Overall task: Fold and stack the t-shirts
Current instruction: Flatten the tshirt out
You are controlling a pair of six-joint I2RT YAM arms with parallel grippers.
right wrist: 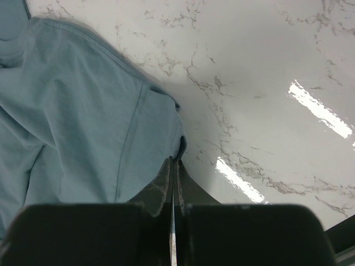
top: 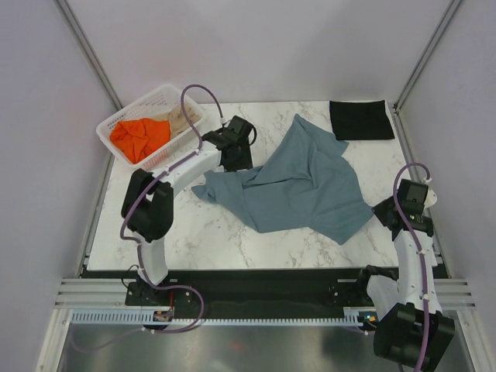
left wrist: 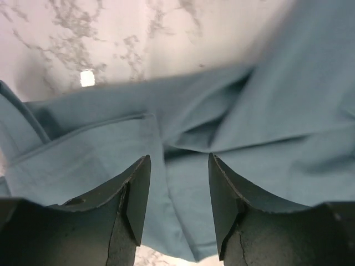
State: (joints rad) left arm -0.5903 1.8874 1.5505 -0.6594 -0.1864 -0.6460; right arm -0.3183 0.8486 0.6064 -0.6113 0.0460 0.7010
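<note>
A slate blue-grey t-shirt (top: pixel 298 186) lies crumpled and spread across the middle of the table. My left gripper (top: pixel 233 164) hovers open just over its left part, both fingers apart above the cloth (left wrist: pixel 183 122) with nothing between them (left wrist: pixel 179 166). At the shirt's right edge my right gripper (top: pixel 378 211) is shut, its tips (right wrist: pixel 175 162) pinching the hem (right wrist: pixel 182 145). A black t-shirt (top: pixel 361 119) lies folded flat at the back right. An orange t-shirt (top: pixel 139 136) and a beige one (top: pixel 180 118) sit bunched in the basket.
The white lattice basket (top: pixel 116 124) stands at the back left corner, close behind the left arm. Bare marble (right wrist: pixel 266 83) shows to the right of the shirt and along the near edge (top: pixel 217 248). Grey walls close in the sides.
</note>
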